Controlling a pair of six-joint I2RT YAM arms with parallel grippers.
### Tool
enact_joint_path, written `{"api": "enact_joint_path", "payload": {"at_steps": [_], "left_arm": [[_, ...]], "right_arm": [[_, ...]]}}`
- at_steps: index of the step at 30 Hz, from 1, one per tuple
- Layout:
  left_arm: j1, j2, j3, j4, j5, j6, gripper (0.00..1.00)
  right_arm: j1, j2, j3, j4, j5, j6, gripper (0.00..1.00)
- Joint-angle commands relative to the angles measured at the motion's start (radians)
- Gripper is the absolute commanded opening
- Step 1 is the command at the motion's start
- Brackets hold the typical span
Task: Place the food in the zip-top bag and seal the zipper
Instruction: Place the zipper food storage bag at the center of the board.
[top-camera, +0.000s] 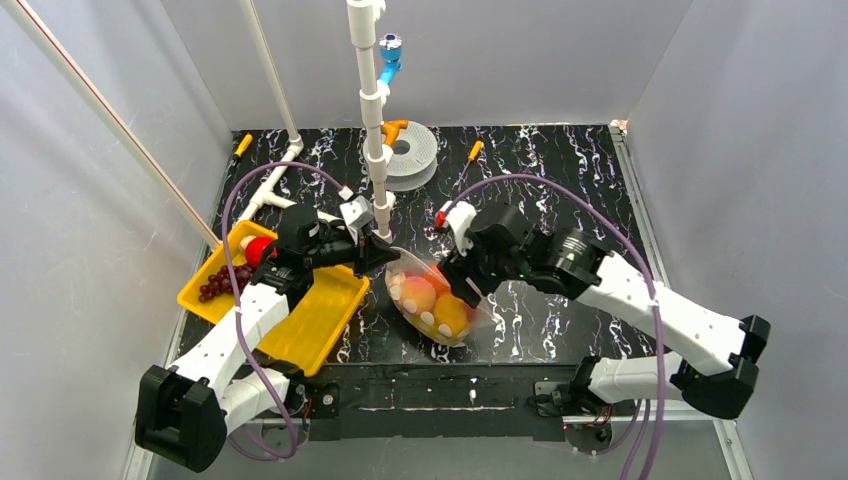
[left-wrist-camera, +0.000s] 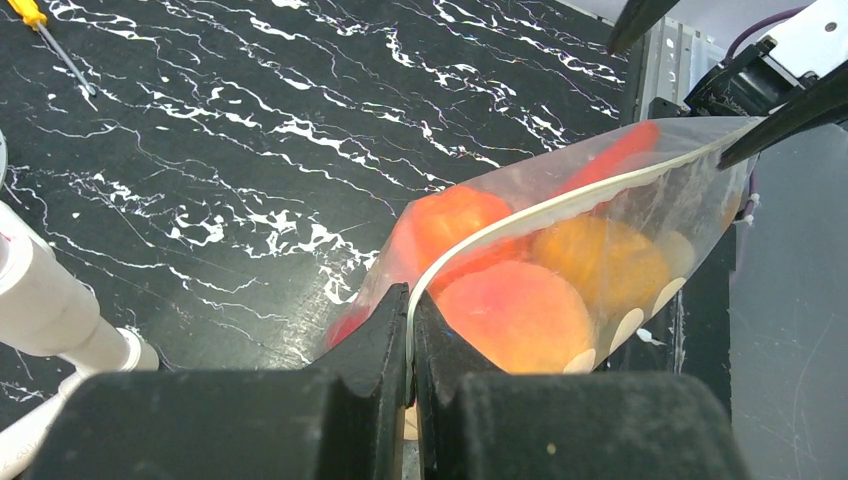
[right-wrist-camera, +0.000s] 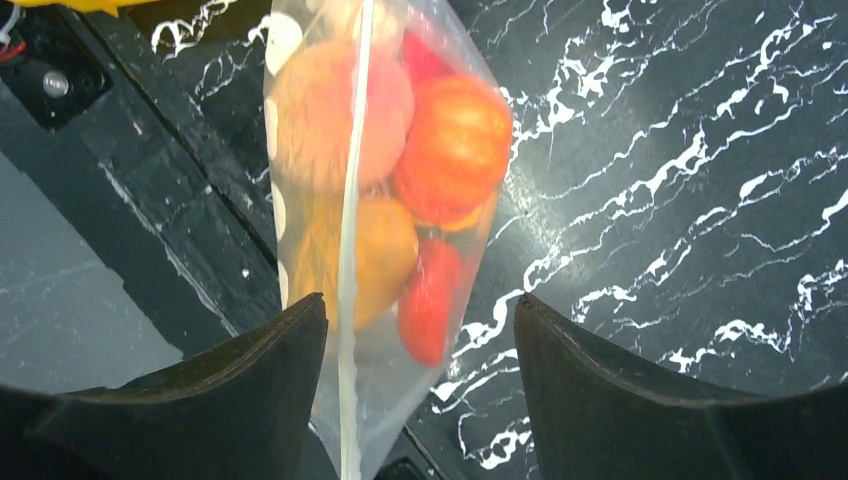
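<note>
The clear, white-dotted zip-top bag (top-camera: 436, 305) hangs between my two arms over the black table. Inside it are a peach fruit (left-wrist-camera: 515, 315), an orange one (left-wrist-camera: 600, 255) and a red tomato (right-wrist-camera: 455, 150). My left gripper (left-wrist-camera: 411, 330) is shut on one end of the whitish zipper (left-wrist-camera: 560, 203). My right gripper (right-wrist-camera: 420, 305) is open at the bag's other end, and the zipper (right-wrist-camera: 352, 200) runs close by its left finger without being pinched. Purple grapes (top-camera: 215, 280) and a red piece (top-camera: 258, 250) lie in the yellow tray (top-camera: 320, 320).
A white pipe stand (top-camera: 370, 120) rises just behind the left gripper. A grey spool (top-camera: 410, 152) and two orange-handled tools (top-camera: 474, 151) (top-camera: 243, 143) lie at the back. The yellow tray sits under the left arm. The table's front edge is just below the bag.
</note>
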Motion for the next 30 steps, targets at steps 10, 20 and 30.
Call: {"api": "enact_joint_path", "payload": {"at_steps": [10, 20, 30], "left_arm": [[-0.006, -0.047, 0.035, 0.010, 0.018, -0.024, 0.00], [-0.009, -0.075, 0.037, 0.002, -0.055, -0.032, 0.81], [-0.009, -0.155, 0.032, -0.015, -0.298, -0.027, 0.98]], "right_arm": [[0.005, 0.139, 0.069, 0.172, -0.070, 0.108, 0.45], [-0.070, 0.061, -0.064, 0.248, 0.007, 0.174, 0.01], [-0.410, -0.016, -0.186, 0.246, -0.090, 0.229, 0.01]]}}
